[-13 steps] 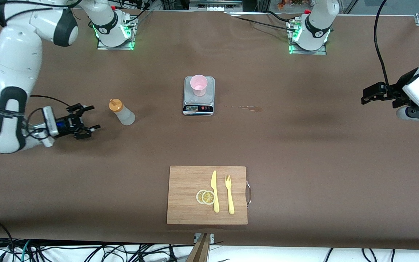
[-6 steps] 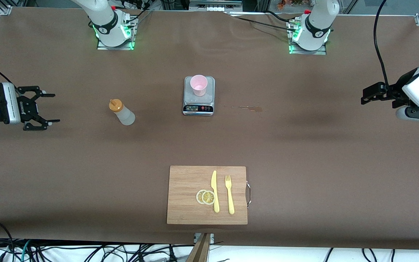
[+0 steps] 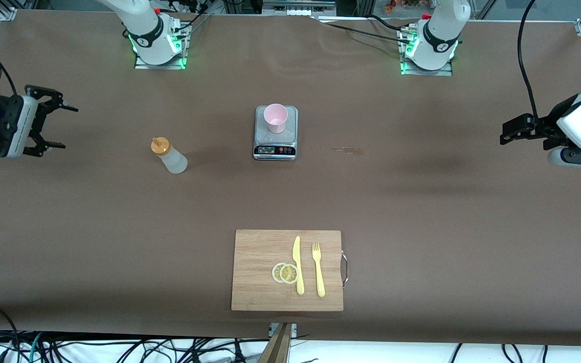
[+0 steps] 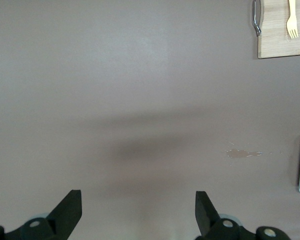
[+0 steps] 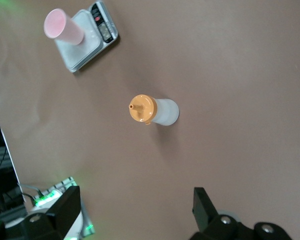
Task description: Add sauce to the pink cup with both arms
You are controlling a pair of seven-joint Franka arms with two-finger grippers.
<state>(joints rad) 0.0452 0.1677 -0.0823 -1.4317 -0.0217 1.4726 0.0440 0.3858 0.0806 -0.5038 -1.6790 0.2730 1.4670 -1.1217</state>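
The sauce bottle [image 3: 169,157], whitish with an orange cap, stands upright on the table, beside the scale toward the right arm's end. It also shows in the right wrist view [image 5: 157,111]. The pink cup [image 3: 275,117] stands on the small grey scale [image 3: 276,147]; both show in the right wrist view, the cup [image 5: 62,27] on the scale [image 5: 97,37]. My right gripper [image 3: 65,126] is open and empty, raised over the right arm's end of the table, well apart from the bottle; its wrist view shows its jaws [image 5: 136,200] wide. My left gripper [image 3: 506,135] is open and empty [image 4: 138,200] over the left arm's end, waiting.
A wooden cutting board [image 3: 250,252] near the front edge holds a yellow knife [image 3: 298,264], a yellow fork [image 3: 317,268] and lemon slices [image 3: 285,273]. A small sauce stain [image 3: 346,149] lies beside the scale toward the left arm's end.
My right gripper has drawn back from beside the sauce bottle toward the right arm's end of the table and risen, still open. The bottle, the cup and the left arm have not moved.
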